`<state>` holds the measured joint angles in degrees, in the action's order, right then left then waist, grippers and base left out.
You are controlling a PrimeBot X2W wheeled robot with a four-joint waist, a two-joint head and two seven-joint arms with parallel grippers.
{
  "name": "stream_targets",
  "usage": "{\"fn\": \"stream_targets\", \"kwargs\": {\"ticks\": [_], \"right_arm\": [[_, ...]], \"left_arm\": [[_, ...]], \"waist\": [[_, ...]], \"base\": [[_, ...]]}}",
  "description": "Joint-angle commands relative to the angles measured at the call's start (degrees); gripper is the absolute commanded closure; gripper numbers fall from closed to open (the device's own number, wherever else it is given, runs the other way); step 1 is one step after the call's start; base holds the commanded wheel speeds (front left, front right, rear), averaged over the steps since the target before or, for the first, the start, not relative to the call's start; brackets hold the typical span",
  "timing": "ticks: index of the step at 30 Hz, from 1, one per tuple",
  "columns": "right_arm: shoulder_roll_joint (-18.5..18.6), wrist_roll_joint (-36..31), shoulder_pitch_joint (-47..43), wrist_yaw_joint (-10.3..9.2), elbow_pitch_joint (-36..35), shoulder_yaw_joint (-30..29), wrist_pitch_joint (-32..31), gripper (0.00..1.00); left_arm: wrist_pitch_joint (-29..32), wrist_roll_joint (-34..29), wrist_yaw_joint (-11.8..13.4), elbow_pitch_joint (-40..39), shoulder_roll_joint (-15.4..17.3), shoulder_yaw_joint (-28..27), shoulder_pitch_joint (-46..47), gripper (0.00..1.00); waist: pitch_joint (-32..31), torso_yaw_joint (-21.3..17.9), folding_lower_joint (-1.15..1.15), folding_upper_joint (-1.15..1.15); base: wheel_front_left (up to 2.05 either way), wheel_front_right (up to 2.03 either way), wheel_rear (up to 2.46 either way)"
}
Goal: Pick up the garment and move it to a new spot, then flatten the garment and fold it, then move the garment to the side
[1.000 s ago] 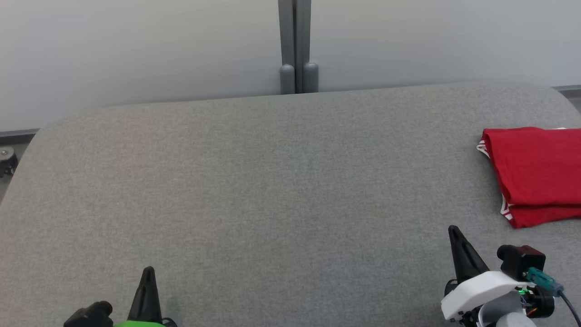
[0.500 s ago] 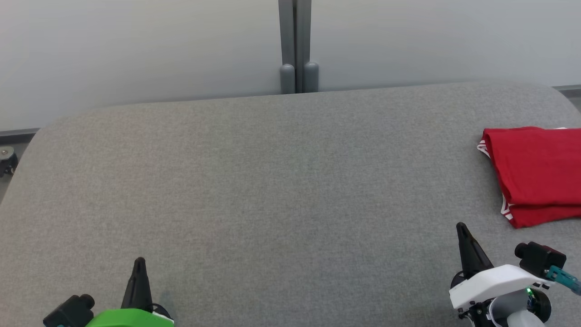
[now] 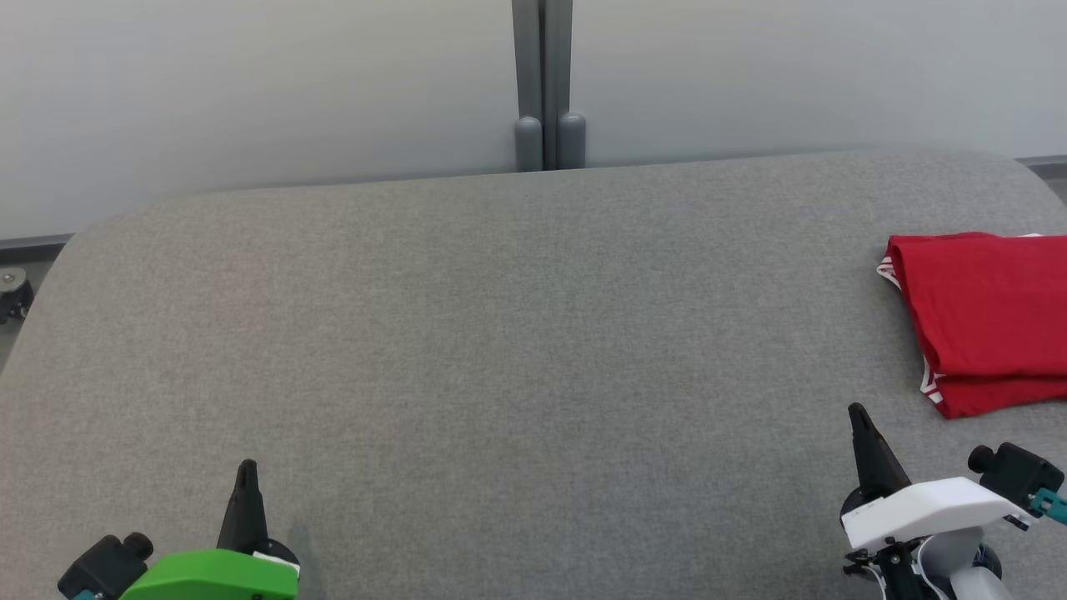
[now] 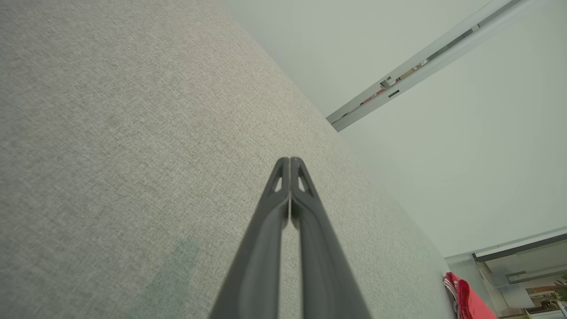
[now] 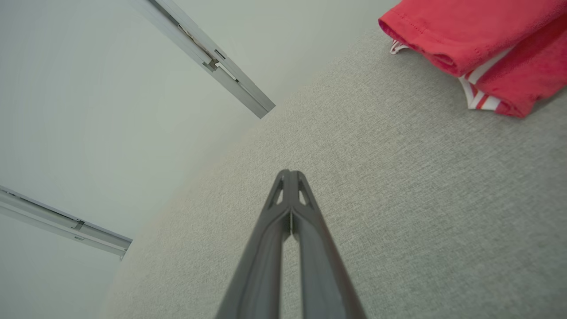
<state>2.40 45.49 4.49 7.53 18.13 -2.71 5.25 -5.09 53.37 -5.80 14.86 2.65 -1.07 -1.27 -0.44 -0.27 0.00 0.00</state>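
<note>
Head view shows the folded garment [image 3: 988, 321] parked at three o'clock on the grey surface [image 3: 500, 333], apparently finished, so left gripper [image 3: 247, 473] and right gripper [image 3: 862, 423] sit pinched together, empty.

Grey fabric surface [image 3: 500, 333]; folded red garment [image 3: 992, 317] at right edge.

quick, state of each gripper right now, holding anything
left gripper: closed, holding nothing
right gripper: closed, holding nothing; the red garment lies folded, apart from it
</note>
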Motion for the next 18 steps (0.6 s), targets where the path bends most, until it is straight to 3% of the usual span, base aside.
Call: {"fn": "stream_targets", "kwargs": {"ticks": [1, 18], "right_arm": [[0.3, 2.0, 1.5, -0.03, -1.0, -0.3, -0.4, 1.0], [0.4, 13.9, 1.8, -0.03, -1.8, -1.3, -3.5, 1.0]], "left_arm": [[0.4, 1.5, -0.1, -0.9, 0.2, -0.4, 2.0, 1.0], [3.4, 11.4, -0.1, -1.3, 0.3, -1.8, 3.7, 1.0]], "waist": [[0.0, 0.0, 0.0, 0.0], [0.1, 0.1, 0.0, 0.0]], "base": [[0.0, 0.0, 0.0], [0.0, 0.0, 0.0]]}}
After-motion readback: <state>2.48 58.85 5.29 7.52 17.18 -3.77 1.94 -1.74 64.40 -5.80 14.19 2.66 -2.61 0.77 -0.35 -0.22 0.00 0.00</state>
